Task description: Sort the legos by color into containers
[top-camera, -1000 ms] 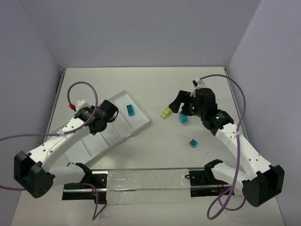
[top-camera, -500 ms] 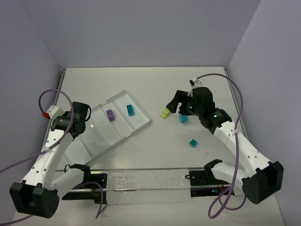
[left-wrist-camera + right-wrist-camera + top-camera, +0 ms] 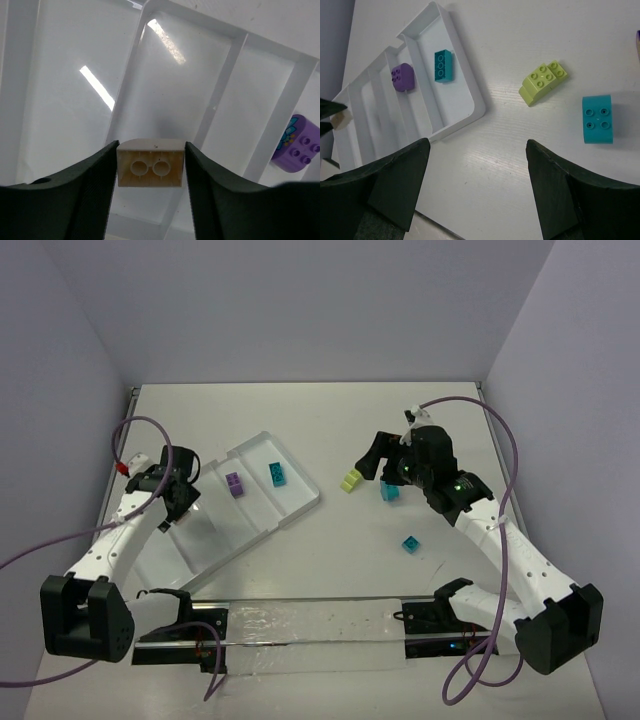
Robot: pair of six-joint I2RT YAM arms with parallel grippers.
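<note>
My left gripper [image 3: 151, 165]: opening around beige brick [image 3: 151, 169], above the tray [image 3: 220, 85]. My right gripper [image 3: 477, 150]: spread wide, empty, beyond the tray's end. Lime brick [image 3: 542, 82]: likewise.

No words, numbers or brand marks can be read anywhere. The purple brick [image 3: 300, 145] bears a small teal printed pattern, without letters.
</note>
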